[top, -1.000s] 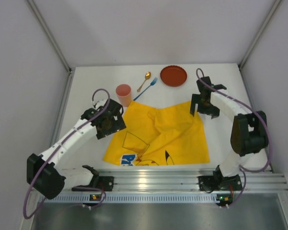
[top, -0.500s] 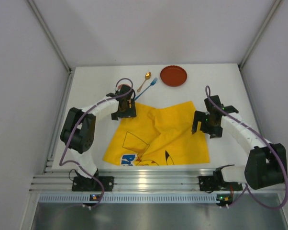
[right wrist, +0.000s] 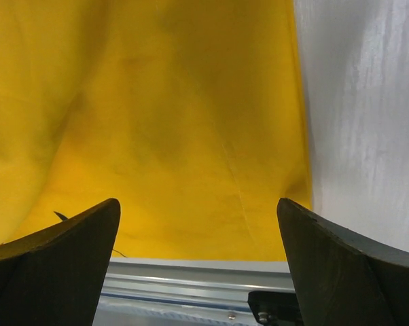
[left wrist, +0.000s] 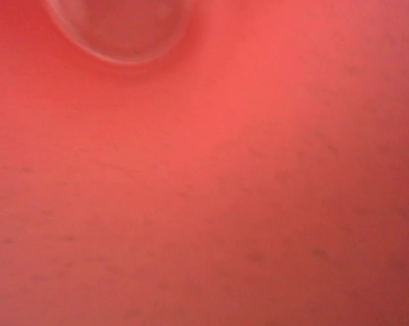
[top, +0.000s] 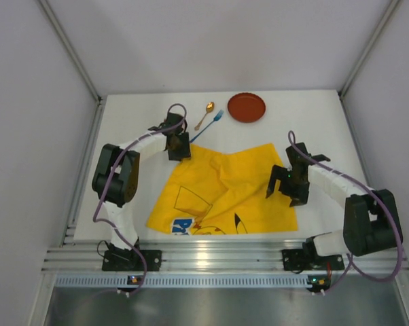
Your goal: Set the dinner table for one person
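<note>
Pink cup (left wrist: 204, 190) surface fills the whole left wrist view, very close, so no fingers show there. In the top view my left gripper (top: 177, 144) sits at the yellow cloth's far left corner and covers the cup; its jaws cannot be made out. My right gripper (top: 286, 187) hangs open over the right near part of the yellow cloth (top: 225, 193), nothing between its fingers (right wrist: 68, 251). Through that gap show cloth (right wrist: 191, 122) and the white dinner table (right wrist: 367, 102). On the table's far side lie a red plate (top: 246, 107), a gold spoon (top: 206, 114) and a blue fork (top: 213, 121).
The cloth is crumpled in its middle, with a cartoon print near its front edge. A ribbed aluminium rail (top: 225, 255) runs along the near edge of the dinner table (top: 130, 115), carrying both arm bases. White walls close in the left, right and far sides.
My left gripper has swung from left of the cloth to the pink cup, which it now covers. The right gripper has come nearer along the cloth's right side.
</note>
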Motion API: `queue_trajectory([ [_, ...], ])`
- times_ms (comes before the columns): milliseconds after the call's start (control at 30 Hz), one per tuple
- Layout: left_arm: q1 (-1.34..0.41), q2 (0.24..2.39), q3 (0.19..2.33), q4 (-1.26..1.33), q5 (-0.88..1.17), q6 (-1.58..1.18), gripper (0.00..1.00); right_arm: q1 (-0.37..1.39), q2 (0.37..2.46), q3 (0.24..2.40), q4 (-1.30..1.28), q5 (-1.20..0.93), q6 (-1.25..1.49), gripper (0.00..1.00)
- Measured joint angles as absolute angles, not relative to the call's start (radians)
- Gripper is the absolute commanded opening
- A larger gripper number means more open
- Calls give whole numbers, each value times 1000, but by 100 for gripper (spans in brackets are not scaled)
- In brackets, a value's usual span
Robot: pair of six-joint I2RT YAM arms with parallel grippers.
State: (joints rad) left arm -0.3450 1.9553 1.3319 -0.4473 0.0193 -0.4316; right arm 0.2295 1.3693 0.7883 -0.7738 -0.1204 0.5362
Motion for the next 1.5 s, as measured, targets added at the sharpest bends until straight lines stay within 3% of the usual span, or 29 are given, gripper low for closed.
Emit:
queue_trajectory([
  [67, -346, 1956, 1323, -429, 56, -435, 32, 229, 1399, 777, -764, -133, 547, 100],
  [100, -346, 1956, 1319, -420, 70, -435, 12, 229, 1419, 772, -759, -138, 553, 100],
  [167, -347, 1961, 1312, -406, 95, -442, 0, 229, 1450, 768, -757, -142, 563, 97],
  [200, -348, 1961, 1311, -405, 102, -440, 0, 229, 1454, 769, -758, -141, 569, 94],
  [300, -350, 1961, 1310, -402, 111, -443, 0, 229, 1464, 768, -758, -141, 575, 64],
  [333, -350, 1961, 1309, -402, 110, -446, 0, 229, 1472, 768, -760, -141, 580, 42],
  [400, -350, 1956, 1305, -403, 100, -453, 0, 227, 1490, 767, -762, -156, 585, 26],
  [433, -351, 1951, 1298, -403, 90, -458, 0, 226, 1499, 767, -761, -168, 593, 12],
  [533, -353, 1914, 1259, -422, 36, -471, 0, 226, 1524, 767, -763, -211, 601, 0],
  [1000, -243, 1779, 1147, -559, -171, -488, 0, 222, 1531, 787, -787, -173, 604, 0],
  [1400, -225, 1831, 1322, -615, -242, -469, 0, 202, 1529, 794, -801, -141, 580, 0],
  [1467, -223, 1858, 1356, -627, -248, -467, 0, 196, 1529, 796, -804, -135, 575, 12],
  [1500, -223, 1869, 1370, -630, -249, -467, 0, 193, 1529, 799, -807, -129, 573, 39],
])
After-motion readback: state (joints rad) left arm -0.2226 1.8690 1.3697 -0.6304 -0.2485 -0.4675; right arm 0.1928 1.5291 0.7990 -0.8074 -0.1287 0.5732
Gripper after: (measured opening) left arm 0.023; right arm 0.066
